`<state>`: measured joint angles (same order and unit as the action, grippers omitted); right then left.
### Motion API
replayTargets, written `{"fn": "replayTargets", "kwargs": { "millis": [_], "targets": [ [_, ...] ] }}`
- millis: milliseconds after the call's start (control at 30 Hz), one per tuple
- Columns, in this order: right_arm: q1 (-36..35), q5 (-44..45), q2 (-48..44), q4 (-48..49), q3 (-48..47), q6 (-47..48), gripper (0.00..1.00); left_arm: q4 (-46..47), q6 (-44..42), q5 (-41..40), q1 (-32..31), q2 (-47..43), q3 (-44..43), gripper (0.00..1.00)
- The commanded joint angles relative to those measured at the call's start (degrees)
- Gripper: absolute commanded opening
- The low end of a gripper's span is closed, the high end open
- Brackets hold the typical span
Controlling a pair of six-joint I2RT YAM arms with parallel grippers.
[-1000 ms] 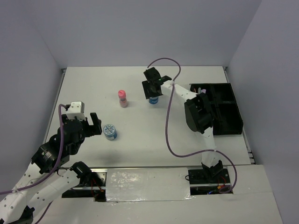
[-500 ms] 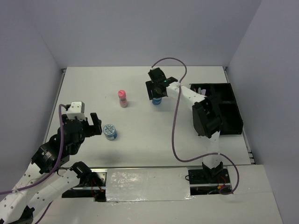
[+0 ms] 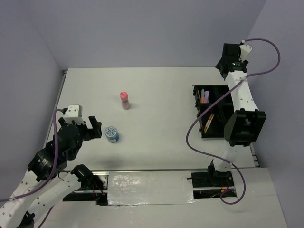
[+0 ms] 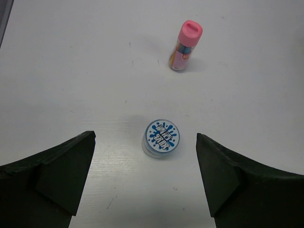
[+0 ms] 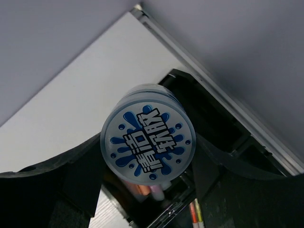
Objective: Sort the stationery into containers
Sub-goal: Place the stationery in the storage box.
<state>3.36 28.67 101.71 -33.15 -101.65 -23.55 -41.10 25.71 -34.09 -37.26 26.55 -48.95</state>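
My right gripper [image 5: 148, 142] is shut on a round blue-white patterned-lid tub [image 5: 148, 138] and holds it high above the black organiser tray [image 5: 216, 121]. In the top view that gripper [image 3: 231, 58] is above the tray's [image 3: 214, 87] far edge, and its tub is hidden. Short markers [image 3: 205, 96] and thin pens [image 3: 209, 122] lie in the tray's left compartments. My left gripper [image 3: 95, 127] is open, just left of the second tub [image 3: 111, 134]. In the left wrist view this tub [image 4: 161, 137] stands on the table between my spread fingers [image 4: 71, 161]. The pink bottle [image 3: 125, 99] stands upright beyond it.
The pink bottle also shows in the left wrist view [image 4: 185, 45], upright at the far side. The right arm's purple cable [image 3: 197, 128] loops over the table beside the tray. Walls close the table at the back and on both sides.
My right arm has lifted the tub from the table's middle back and swung it right, above the tray. My left arm has barely shifted.
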Motion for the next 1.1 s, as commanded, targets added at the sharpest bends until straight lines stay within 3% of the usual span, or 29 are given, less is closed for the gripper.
{"fn": "replayTargets", "kwargs": {
  "millis": [0,133,333,467,567,1067],
  "targets": [
    [0.24,5.78,2.52,-0.96,-1.27,-3.86,0.0,2.78,-0.67,0.51,-0.36,-0.09,0.17,0.99],
    [-0.19,10.97,1.73,4.67,2.07,-1.93,0.0,2.78,-0.67,0.6,-1.24,-0.26,0.08,0.99],
    [-0.1,9.66,-0.63,9.23,9.33,-2.99,0.0,3.22,-0.93,1.21,-2.3,-1.93,0.26,0.99],
    [-0.02,6.06,-6.07,25.18,21.29,-0.01,0.0,3.31,-1.02,1.65,-3.52,-2.9,0.34,0.99],
    [0.07,4.3,-7.58,31.19,27.1,-0.79,0.0,3.22,-0.93,1.39,-4.84,-3.08,0.26,0.99],
    [1.39,10.01,-5.48,37.36,31.68,-2.03,0.0,3.31,-1.02,1.65,-6.69,-3.52,0.35,0.99]
  ]
}}
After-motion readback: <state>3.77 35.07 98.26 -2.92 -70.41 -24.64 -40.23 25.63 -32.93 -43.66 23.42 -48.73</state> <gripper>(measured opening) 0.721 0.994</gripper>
